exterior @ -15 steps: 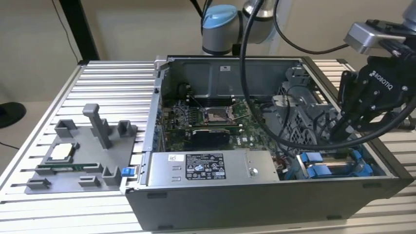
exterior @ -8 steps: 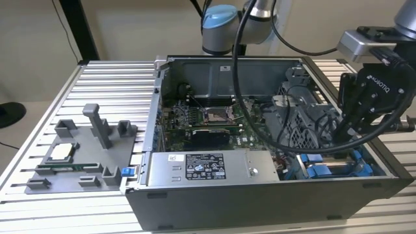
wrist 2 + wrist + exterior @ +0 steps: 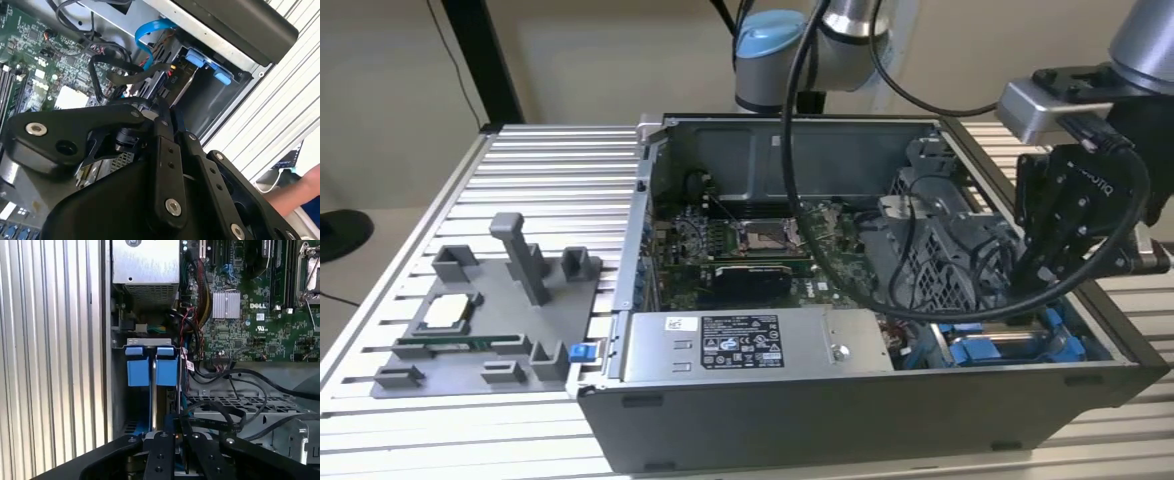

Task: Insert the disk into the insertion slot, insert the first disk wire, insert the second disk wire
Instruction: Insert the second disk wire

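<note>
The disk (image 3: 166, 372) stands on edge inside the insertion slot (image 3: 118, 390), its two blue bracket tabs side by side at the bay's end. In the exterior view the blue bracket (image 3: 994, 350) lies low in the case's near corner on the exterior view's right. My gripper (image 3: 175, 426) reaches down into that bay, fingers pressed together just beside the disk's far end. Black wires (image 3: 235, 412) loop close to the fingertips (image 3: 162, 107), and a blue flat wire (image 3: 150, 30) curls above the bay. Whether anything is pinched between the fingers is hidden.
A grey labelled power-supply box (image 3: 747, 345) sits along the case's front wall. The motherboard (image 3: 747, 250) fills the case floor. A grey fixture with upright posts (image 3: 494, 310) stands on the slatted table (image 3: 547, 160) at the exterior view's left. A hand (image 3: 305, 187) shows beyond the table.
</note>
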